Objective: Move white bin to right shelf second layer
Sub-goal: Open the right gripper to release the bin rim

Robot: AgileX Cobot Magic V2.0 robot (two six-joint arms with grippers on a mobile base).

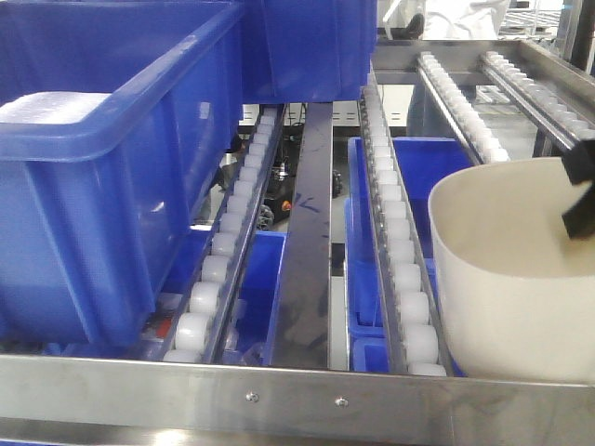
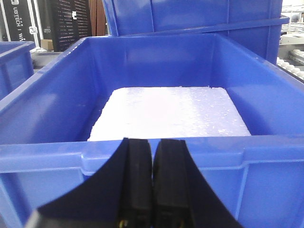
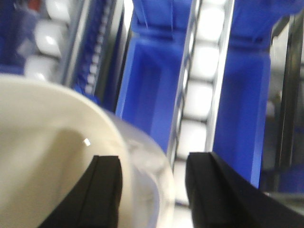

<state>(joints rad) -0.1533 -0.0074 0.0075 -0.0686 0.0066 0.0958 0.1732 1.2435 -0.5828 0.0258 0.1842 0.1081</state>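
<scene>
Roller-track shelf [image 1: 400, 269] everywhere; right tool [image 3: 152, 190] open around the white bin [image 1: 511, 279] wall, left tool [image 2: 152, 185] pressed together. I'd back the right tool away from the bin.

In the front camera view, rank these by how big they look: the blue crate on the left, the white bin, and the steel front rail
1. Blue crate: fills most of the left half, though it sits close to the camera.
2. White bin: cut off at the right edge, so its full size is unsure.
3. Steel front rail: spans the full width but is a thin strip.
</scene>
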